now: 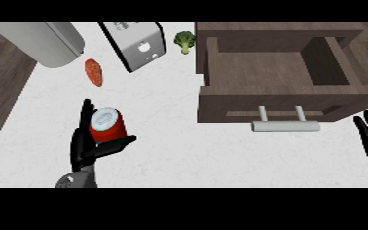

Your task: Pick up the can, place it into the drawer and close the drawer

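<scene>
Red can [107, 125] sat between left robot hand's open fingers and thumb; open drawer [267, 67] lay far right. Can might tip in the long carry.

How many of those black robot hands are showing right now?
2. The left hand is at lower left, open round the red can. The right hand only peeks in at the right edge, mostly cut off, beside the open drawer.

Red can [107, 125] standing within open left hand [86, 146] near worktop [179, 146] front-left, drawer [277, 73] open at right edge, right hand [361, 131] resting there.
</scene>
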